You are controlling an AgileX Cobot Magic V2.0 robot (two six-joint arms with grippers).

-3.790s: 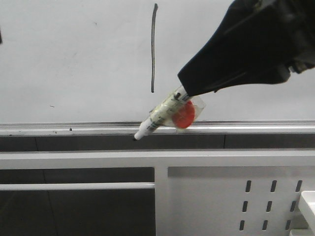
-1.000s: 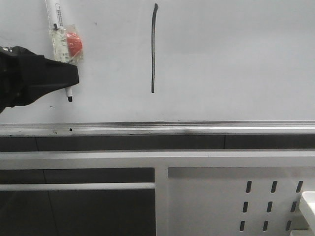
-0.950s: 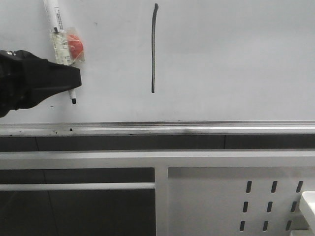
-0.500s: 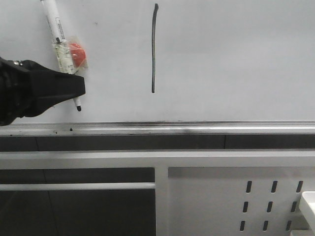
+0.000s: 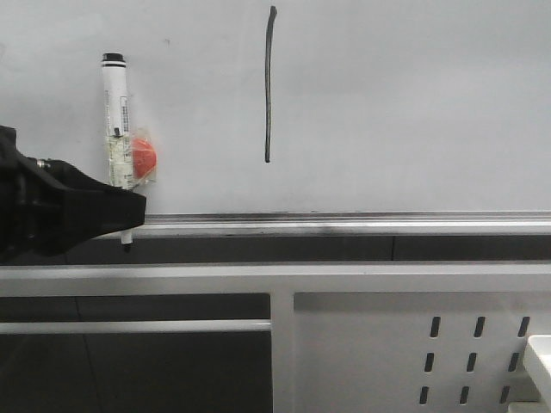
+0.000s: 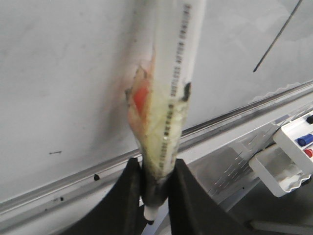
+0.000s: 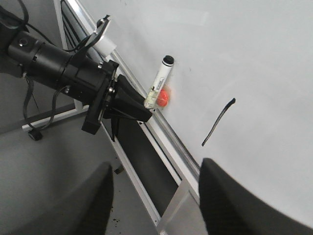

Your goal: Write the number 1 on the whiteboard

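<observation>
The number 1 (image 5: 269,86) is a thin dark vertical stroke on the glossy whiteboard (image 5: 413,103), which has a silver rail (image 5: 344,222) along its lower edge. My left gripper (image 5: 129,215) is shut on a white marker (image 5: 115,120) with a red blob (image 5: 143,157) taped to it. The marker stands nearly upright, left of the stroke, with its tip just below the rail. The left wrist view shows the fingers (image 6: 129,196) clamping the marker (image 6: 171,98) near its tip. My right gripper (image 7: 156,196) is open and holds nothing, back from the board; it sees the stroke (image 7: 217,122).
A white perforated metal panel (image 5: 413,344) sits below the rail at the right, with a white frame bar (image 5: 138,280) across the front. A small white tray (image 6: 288,156) with coloured markers hangs off to one side. The left arm (image 7: 63,63) reaches toward the board.
My left gripper has dropped with the marker. The tip went from the board face down to just below the rail, and the marker swung upright. The stroke is unchanged.
</observation>
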